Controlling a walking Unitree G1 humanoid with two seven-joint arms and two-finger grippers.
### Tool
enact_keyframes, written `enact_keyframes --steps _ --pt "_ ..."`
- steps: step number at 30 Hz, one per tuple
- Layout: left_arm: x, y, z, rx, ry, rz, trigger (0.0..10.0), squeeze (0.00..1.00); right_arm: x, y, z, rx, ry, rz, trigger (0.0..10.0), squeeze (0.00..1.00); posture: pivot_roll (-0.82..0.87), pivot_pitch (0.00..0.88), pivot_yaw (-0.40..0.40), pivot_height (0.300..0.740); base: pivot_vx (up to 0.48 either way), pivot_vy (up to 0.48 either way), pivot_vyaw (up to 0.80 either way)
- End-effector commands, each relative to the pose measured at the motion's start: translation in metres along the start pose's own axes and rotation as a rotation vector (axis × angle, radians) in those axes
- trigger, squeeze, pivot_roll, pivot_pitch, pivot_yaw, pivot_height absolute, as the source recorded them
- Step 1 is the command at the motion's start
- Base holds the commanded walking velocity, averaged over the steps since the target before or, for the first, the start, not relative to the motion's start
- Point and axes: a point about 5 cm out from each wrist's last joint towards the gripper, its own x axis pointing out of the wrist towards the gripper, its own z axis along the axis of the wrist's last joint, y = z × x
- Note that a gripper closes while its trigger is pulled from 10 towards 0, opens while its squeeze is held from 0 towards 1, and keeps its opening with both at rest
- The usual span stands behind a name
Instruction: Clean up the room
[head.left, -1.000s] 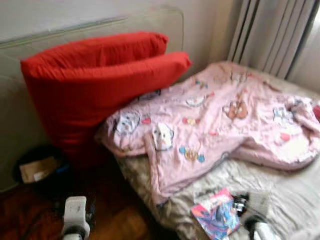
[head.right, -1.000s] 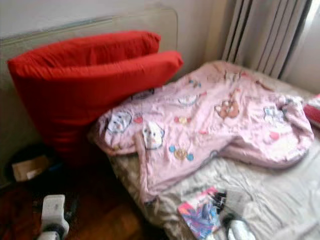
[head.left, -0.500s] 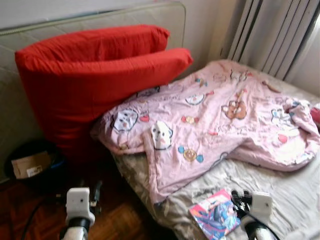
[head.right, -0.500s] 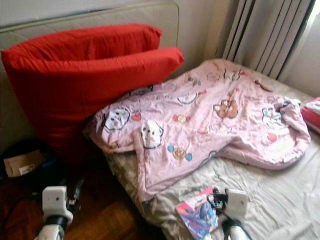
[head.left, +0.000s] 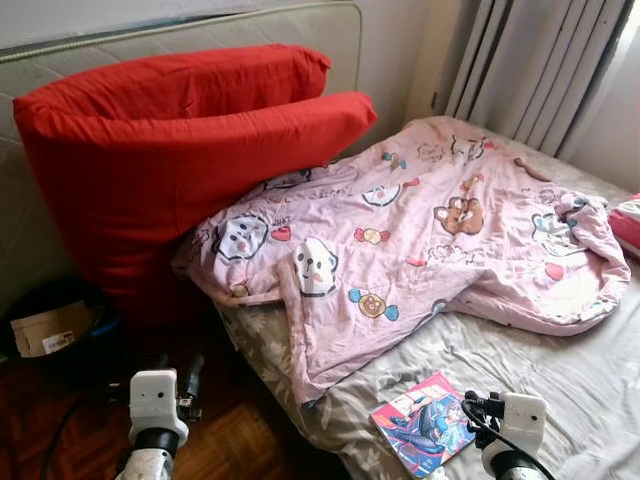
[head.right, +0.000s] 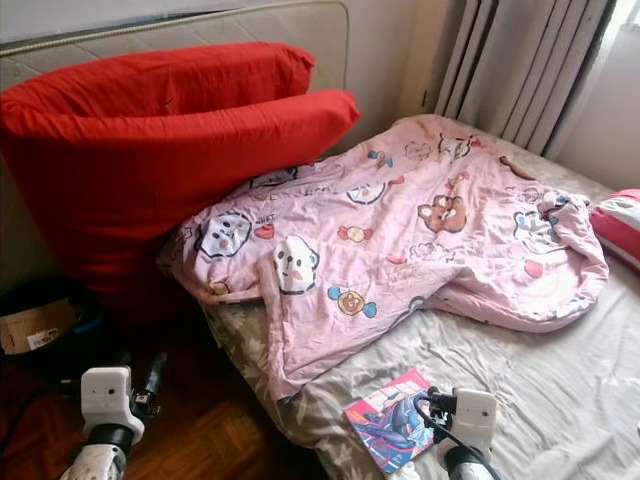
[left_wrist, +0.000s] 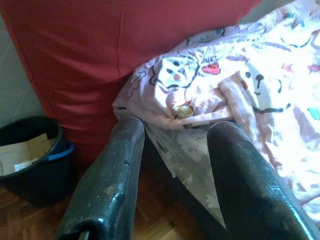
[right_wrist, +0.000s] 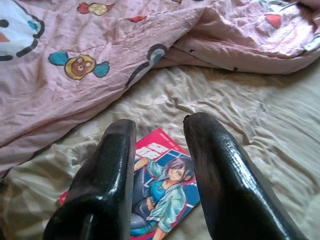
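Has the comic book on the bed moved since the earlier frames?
No. The comic book lies on the grey sheet just below the pink blanket's hanging edge, as before; the whole picture shifted slightly, so the camera moved, not the book.

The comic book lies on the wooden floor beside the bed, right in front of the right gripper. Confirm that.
Not quite. The comic book lies on the bed's grey sheet, not on the wooden floor, as the right wrist view shows. It is indeed right in front of the right gripper, whose open fingers point at it.
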Motion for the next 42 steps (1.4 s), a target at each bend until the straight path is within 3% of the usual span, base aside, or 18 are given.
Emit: enact_keyframes --steps 1,9,42 --pt "-0.006 0.003 -0.003 0.008 0.029 -0.009 10.0 0.00 -0.004 -0.001 -0.008 0.012 0.040 -0.024 10.0 0.00 0.04 0.173 -0.035 0.691 0.000 0.000 0.00" --pt "-0.004 0.004 0.000 0.012 0.034 -0.017 10.0 0.00 -0.005 0.003 -0.010 0.012 0.039 -0.027 10.0 0.00 0.04 0.192 -0.027 0.647 0.000 0.000 0.00" --pt "0.000 0.008 0.001 0.015 0.071 -0.008 10.0 0.00 0.006 0.014 -0.006 0.028 0.083 0.010 10.0 0.00 0.05 0.209 -0.030 0.632 0.000 0.000 0.00"
